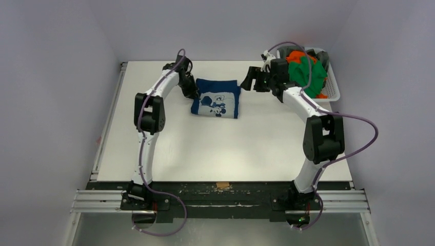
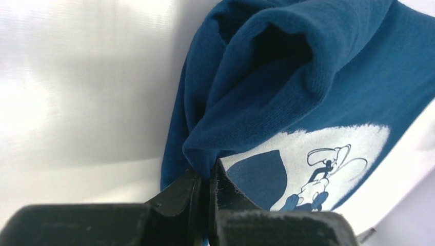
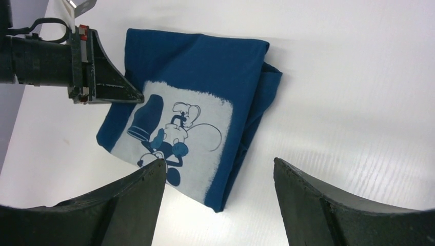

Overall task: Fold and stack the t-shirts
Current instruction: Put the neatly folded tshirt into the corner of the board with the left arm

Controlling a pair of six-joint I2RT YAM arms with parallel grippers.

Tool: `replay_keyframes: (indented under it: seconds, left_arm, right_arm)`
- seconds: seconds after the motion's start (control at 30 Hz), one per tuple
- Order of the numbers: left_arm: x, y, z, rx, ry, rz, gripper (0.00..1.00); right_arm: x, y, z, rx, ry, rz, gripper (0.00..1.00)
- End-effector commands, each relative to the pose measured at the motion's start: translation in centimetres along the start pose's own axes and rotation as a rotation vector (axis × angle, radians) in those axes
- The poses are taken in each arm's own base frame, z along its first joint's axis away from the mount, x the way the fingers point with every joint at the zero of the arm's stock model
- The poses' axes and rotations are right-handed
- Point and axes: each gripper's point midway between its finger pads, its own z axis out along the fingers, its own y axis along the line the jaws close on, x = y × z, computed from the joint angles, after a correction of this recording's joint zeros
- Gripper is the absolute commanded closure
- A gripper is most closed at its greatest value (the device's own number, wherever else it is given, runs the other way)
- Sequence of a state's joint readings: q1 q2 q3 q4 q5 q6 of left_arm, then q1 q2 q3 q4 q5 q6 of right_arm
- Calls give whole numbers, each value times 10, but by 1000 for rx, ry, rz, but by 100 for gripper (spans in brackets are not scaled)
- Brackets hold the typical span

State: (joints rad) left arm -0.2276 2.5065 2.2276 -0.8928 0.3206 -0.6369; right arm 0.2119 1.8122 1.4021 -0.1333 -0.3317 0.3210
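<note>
A folded blue t-shirt (image 1: 216, 98) with a white cartoon print lies at the back middle of the table. It also shows in the left wrist view (image 2: 308, 92) and the right wrist view (image 3: 200, 87). My left gripper (image 1: 192, 91) is at the shirt's left edge, shut on a pinched fold of the blue cloth (image 2: 208, 163); it shows in the right wrist view (image 3: 136, 96). My right gripper (image 1: 251, 79) hovers open and empty to the right of the shirt, its fingers (image 3: 138, 205) wide apart.
A white basket (image 1: 333, 87) at the back right holds a heap of green and orange t-shirts (image 1: 308, 72). The white table (image 1: 220, 148) spreads in front of the blue shirt down to the arm bases.
</note>
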Motion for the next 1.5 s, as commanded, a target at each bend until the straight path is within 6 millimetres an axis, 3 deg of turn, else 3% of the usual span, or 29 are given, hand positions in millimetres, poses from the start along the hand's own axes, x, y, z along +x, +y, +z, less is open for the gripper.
replay_keyframes:
  seconds: [0.0,0.17,0.3,0.33,0.63,1.03,1.13,1.17,1.23,1.27,1.37,1.47]
  left_arm:
    - [-46,38,-63,-170,-177,50,100]
    - [-73,91,-103,-286,-246,15,100]
    - [-94,124,-123,-337,-295,21,100]
    - [-106,145,-132,-349,-318,8,100]
    - [-171,223,-176,-370,-478,-48,100]
    - [-232,261,-210,-345,-702,-80,100]
    - [-235,261,-225,-352,-731,-82,79]
    - [-234,261,-236,-375,-745,-88,67]
    - [-229,256,-255,-394,-765,-96,19]
    - [-225,250,-266,-386,-781,-97,4]
    - [-216,217,-306,-315,-856,-96,0]
    - [-195,166,-341,-208,-909,-54,0]
  right_arm:
    - [-19,5,-18,19,-75,-49,24]
    - [-26,-12,-34,140,-138,-74,22]
    - [-30,-18,-44,180,-166,-109,20]
    - [-30,-20,-45,191,-166,-115,20]
    - [-36,-32,-56,273,-206,-140,15]
    - [-42,-31,-59,285,-209,-146,13]
    - [-42,-31,-60,285,-204,-141,13]
    - [-43,-32,-61,292,-206,-134,13]
    - [-45,-33,-64,308,-216,-114,13]
    - [-45,-33,-65,312,-218,-106,12]
    - [-44,-34,-69,322,-231,-88,12]
    - [-39,-34,-74,327,-242,-74,11]
